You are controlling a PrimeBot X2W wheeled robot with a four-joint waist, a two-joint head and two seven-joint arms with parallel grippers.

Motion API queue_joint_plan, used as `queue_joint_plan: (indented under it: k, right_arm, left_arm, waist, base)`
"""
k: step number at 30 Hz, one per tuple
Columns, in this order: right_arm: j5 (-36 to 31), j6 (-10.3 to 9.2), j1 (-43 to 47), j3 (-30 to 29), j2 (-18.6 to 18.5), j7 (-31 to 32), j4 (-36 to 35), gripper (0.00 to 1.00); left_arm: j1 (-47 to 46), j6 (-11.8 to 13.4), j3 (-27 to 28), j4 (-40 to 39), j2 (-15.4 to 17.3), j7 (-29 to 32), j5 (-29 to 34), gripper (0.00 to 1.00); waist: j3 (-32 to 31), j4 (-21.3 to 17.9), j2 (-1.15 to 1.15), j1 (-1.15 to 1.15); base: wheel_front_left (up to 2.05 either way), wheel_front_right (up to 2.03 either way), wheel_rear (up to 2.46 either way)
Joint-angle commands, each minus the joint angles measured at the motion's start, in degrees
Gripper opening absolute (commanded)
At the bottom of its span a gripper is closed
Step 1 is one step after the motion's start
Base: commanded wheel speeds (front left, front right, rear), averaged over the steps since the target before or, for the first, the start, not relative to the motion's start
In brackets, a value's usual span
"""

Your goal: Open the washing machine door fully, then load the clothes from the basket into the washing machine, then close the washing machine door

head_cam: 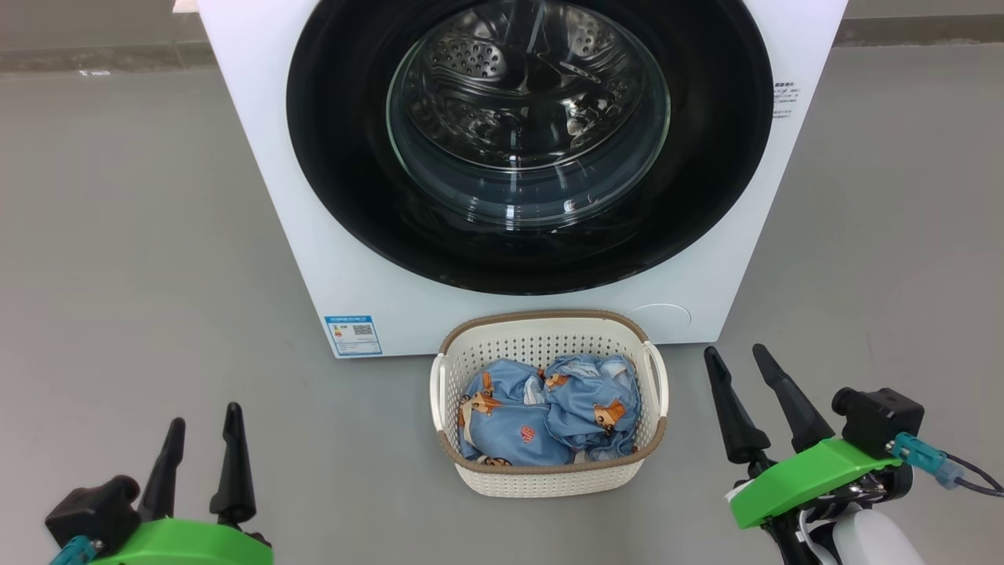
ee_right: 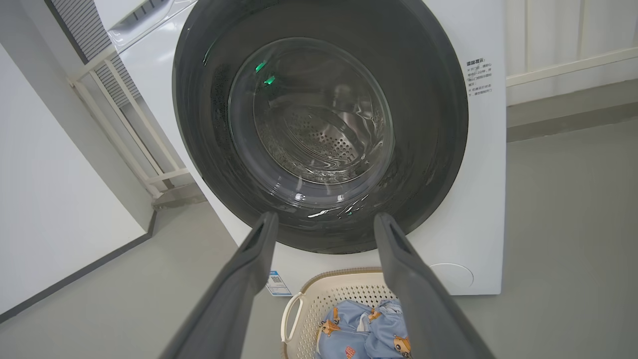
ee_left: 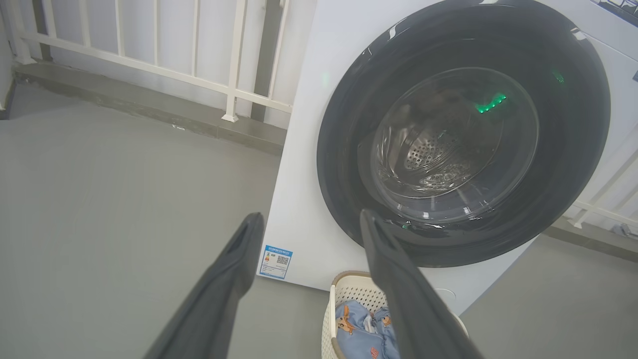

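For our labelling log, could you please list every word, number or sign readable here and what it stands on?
Blue label sticker, low on the washing machine front: a QR code and print, too small to read.
Dark printed lines beside the washing machine door: too blurred to read.
No other text.

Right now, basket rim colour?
Brown rim on the cream basket; head view shows it best.
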Motion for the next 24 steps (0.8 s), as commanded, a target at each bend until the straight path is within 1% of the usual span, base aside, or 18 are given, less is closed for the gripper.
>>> queue_joint_plan:
  k: [1, 18, 24]
  right_arm:
    - [-2.2, 0.08, -2.7, 1.6, -0.1, -0.9, -1.2, 1.00]
    - [-13.6, 0.09, -4.1, 2.2, 0.0, -3.6, 0.0, 1.00]
    - [-13.6, 0.09, -4.1, 1.8, 0.1, -3.6, 0.4, 1.00]
  left_arm:
    - [-2.7, -0.3, 1.8, -1.1, 0.9, -0.9, 2.0, 1.00]
    - [-3.0, -0.4, 1.5, -1.7, 1.2, -3.8, 12.2, 1.00]
    - [-2.9, -0.4, 1.3, -1.9, 1.3, -3.8, 11.9, 1.00]
  waist:
    - [0.0, 0.0, 0.00, 0.00]
    - [0.0, 0.0, 0.00, 0.00]
    - [0.1, 0.1, 0.00, 0.00]
  base:
    - [0.00, 0.00, 0.00]
    - [0.00, 0.00, 0.00]
    - [0.00, 0.00, 0.00]
